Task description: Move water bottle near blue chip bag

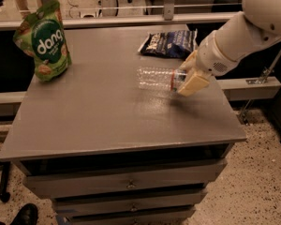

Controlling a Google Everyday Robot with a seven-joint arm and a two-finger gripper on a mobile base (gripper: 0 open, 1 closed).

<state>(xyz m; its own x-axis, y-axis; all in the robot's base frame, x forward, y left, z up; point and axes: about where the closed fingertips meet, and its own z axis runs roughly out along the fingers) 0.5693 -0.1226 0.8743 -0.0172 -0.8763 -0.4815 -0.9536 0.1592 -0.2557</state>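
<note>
The water bottle (155, 78) is clear and ribbed with a red label band, held sideways just above the grey table (98, 111). My gripper (187, 77) is shut on the bottle's cap end, its tan fingers (194, 83) either side of it. The blue chip bag (170, 43) lies flat at the table's far right edge, just behind the bottle and the gripper. My white arm reaches in from the upper right.
A green "dang" bag (43, 42) stands upright at the table's far left corner. The table has drawers (126, 186) below its front edge. A rail (131, 20) runs behind the table. A shoe (23, 214) shows on the floor at lower left.
</note>
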